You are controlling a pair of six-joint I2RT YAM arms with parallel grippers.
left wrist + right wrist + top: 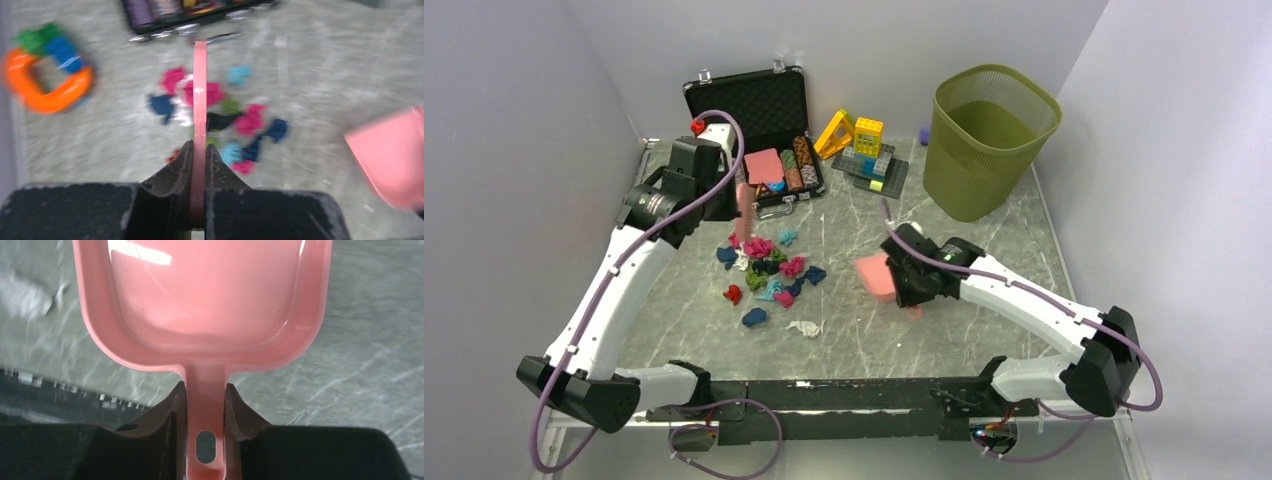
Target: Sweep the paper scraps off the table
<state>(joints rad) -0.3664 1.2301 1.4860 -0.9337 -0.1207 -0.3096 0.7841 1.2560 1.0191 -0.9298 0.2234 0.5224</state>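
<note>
Left gripper (199,150) clenched on thin pink tool (200,85), held edge-on at far side of paper scraps (769,270). Scraps clustered centre-left on worktop (854,335). Right gripper (205,390) clamped on pink dustpan (205,305) handle, pan near scraps' right side, apart.

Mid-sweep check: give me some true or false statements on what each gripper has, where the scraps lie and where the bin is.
1. The right gripper is shut on the handle of the dustpan. True.
2. The dustpan holds paper scraps. False: its pan is empty in the right wrist view.
3. The left gripper is open and empty. False: it is shut on a thin pink tool.
4. Most paper scraps lie clustered on the table, left of the dustpan in the top view. True.
5. The green bin stands at the back left. False: it is at the back right.
</note>
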